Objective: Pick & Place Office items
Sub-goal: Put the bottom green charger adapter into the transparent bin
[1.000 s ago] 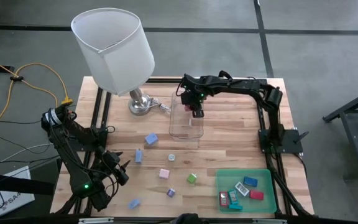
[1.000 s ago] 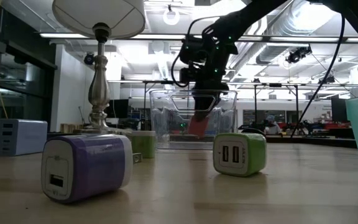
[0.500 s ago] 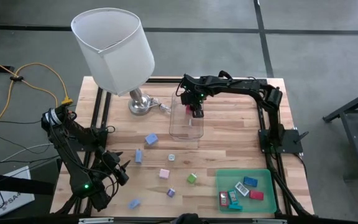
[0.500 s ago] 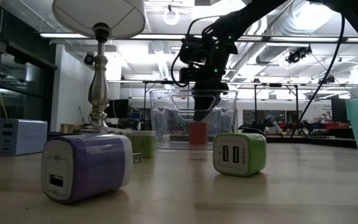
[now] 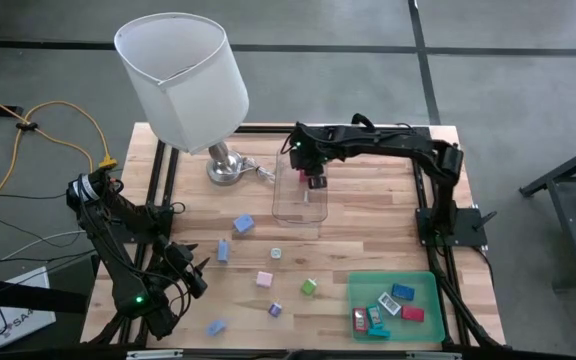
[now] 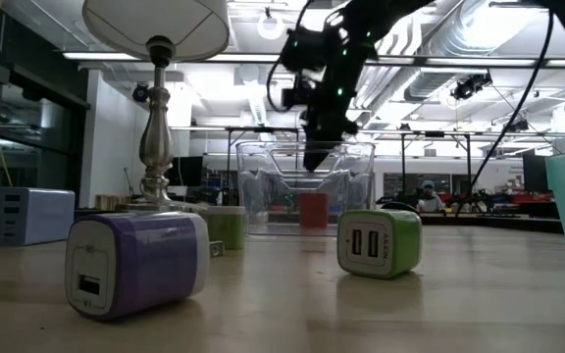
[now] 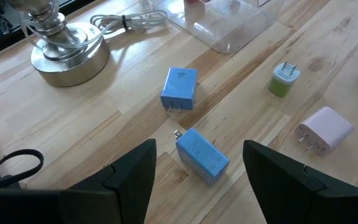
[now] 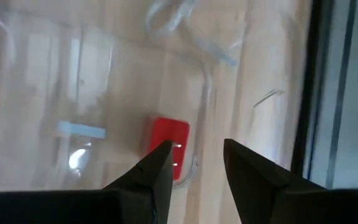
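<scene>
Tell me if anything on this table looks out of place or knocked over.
Nothing looks damaged or spilled. The loose office items lie scattered at odd angles; the purple one rests on its side. The red piece sits inside the clear box, below the right end effector, which is open.

Bright, even overhead light; right wrist view blurred, ceiling lamps glaring in the low view.

Past the left gripper (image 7: 197,180), fingers spread and empty, two blue plug blocks (image 7: 180,88) (image 7: 202,155) lie near each other on the wood. A green piece (image 7: 283,81) and a pink piece (image 7: 324,129) sit farther off, near the clear box (image 7: 229,28). Lamp base (image 7: 67,53) alongside.
</scene>
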Robot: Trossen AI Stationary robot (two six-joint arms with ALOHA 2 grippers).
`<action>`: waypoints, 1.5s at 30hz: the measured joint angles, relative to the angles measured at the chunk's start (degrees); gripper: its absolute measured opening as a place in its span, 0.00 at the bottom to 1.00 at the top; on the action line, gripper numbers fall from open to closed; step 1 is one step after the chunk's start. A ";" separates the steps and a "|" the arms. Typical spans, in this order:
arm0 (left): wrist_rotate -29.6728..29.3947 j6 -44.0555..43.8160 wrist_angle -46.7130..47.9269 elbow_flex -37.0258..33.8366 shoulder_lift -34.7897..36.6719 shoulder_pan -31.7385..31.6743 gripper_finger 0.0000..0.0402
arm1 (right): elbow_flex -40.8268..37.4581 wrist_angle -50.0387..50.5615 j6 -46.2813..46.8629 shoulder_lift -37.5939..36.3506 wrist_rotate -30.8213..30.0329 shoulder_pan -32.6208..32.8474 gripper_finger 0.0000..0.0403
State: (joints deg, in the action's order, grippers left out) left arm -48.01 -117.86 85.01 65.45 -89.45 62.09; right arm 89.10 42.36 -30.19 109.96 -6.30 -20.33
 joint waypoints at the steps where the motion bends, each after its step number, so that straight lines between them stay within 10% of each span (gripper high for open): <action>1: 0.00 0.00 -0.01 0.00 0.00 0.02 0.58 | 0.00 -0.04 0.60 -0.80 0.57 0.15 0.32; 45: 0.00 0.00 -0.04 0.00 0.00 0.01 0.58 | -3.41 8.54 27.81 -12.14 8.36 38.42 0.32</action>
State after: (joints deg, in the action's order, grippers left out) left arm -48.01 -117.86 84.97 65.45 -89.45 62.10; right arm 85.69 50.90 -2.37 97.82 2.06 18.09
